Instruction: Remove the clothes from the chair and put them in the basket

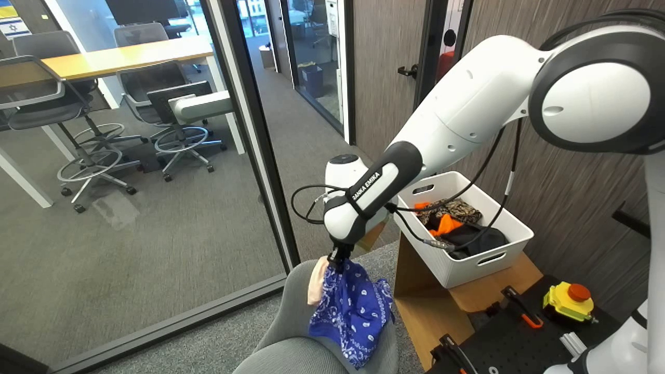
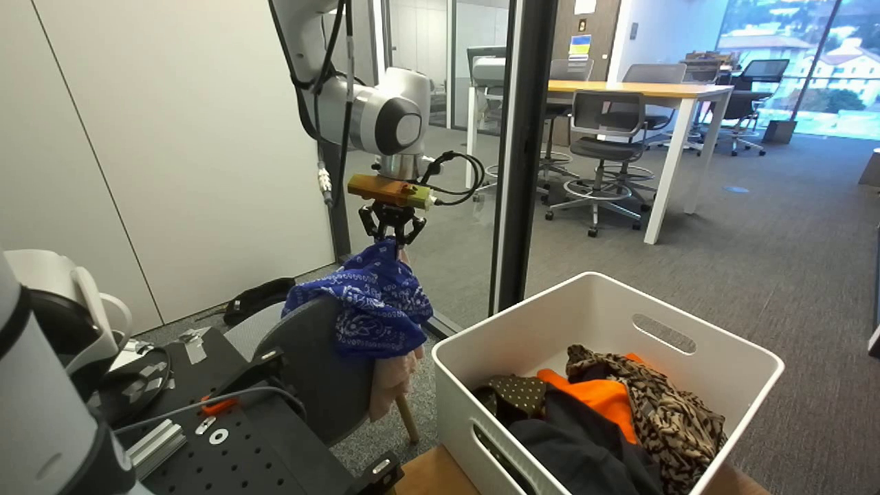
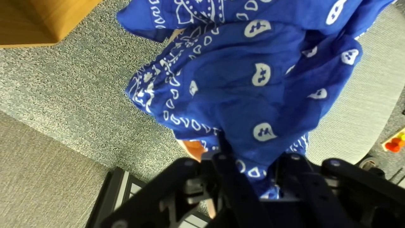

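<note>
A blue cloth with white print [image 1: 353, 306] drapes over the back of the grey chair [image 1: 296, 306]. It also shows in an exterior view [image 2: 378, 309] and fills the wrist view [image 3: 240, 79]. My gripper [image 1: 336, 262] is above the chair back, with its fingers closing around a bunched peak of the blue cloth [image 3: 250, 152]. The lower cloth still touches the chair [image 2: 302, 371]. A pale pink cloth [image 1: 318, 283] hangs beside and under the blue one; whether the fingers are also closing on it cannot be told. The white basket [image 1: 457, 275] holds several clothes, orange, black and leopard print [image 2: 674, 419].
The basket stands on a wooden stand [image 1: 423, 317] beside the chair. A glass wall with a dark frame [image 1: 260, 135] is close behind the chair. A black perforated table [image 2: 254, 440] with a yellow-red emergency button [image 1: 569, 301] is near the robot base. Cables hang along the arm.
</note>
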Controlling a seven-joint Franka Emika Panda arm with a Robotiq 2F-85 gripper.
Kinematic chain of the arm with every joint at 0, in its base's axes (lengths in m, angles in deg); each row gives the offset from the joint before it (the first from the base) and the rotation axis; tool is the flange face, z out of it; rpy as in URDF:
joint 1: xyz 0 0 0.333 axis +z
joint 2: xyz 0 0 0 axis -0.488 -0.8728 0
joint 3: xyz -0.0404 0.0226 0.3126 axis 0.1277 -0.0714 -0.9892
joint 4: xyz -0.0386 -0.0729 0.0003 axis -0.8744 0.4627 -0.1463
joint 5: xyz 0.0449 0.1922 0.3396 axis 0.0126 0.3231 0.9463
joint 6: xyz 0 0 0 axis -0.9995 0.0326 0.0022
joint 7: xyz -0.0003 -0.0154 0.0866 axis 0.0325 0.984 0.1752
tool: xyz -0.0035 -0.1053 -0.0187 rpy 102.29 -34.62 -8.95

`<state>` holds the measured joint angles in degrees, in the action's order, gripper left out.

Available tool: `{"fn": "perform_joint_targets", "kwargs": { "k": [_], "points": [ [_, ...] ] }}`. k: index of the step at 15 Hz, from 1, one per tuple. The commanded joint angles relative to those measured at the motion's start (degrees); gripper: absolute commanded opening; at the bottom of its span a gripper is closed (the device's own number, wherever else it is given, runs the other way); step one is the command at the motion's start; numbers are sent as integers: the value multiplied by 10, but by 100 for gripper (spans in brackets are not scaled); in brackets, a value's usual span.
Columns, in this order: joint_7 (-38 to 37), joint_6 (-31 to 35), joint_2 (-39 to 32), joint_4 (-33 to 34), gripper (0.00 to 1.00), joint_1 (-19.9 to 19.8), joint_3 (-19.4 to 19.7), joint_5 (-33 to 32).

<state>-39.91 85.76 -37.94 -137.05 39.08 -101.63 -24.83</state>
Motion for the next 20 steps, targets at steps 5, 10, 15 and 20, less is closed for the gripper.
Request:
{"fn": "perform_joint_targets", "kwargs": {
  "k": [5, 10, 15, 20],
  "points": [
    [-6, -5, 0, 10, 11, -1, 1, -15],
    [-47, -86, 22, 20, 7, 21, 29, -56],
    [-131, -185, 47, 24, 6, 51, 64, -139],
    [-213, -262, 95, 7, 6, 57, 89, -213]
  ]
}}
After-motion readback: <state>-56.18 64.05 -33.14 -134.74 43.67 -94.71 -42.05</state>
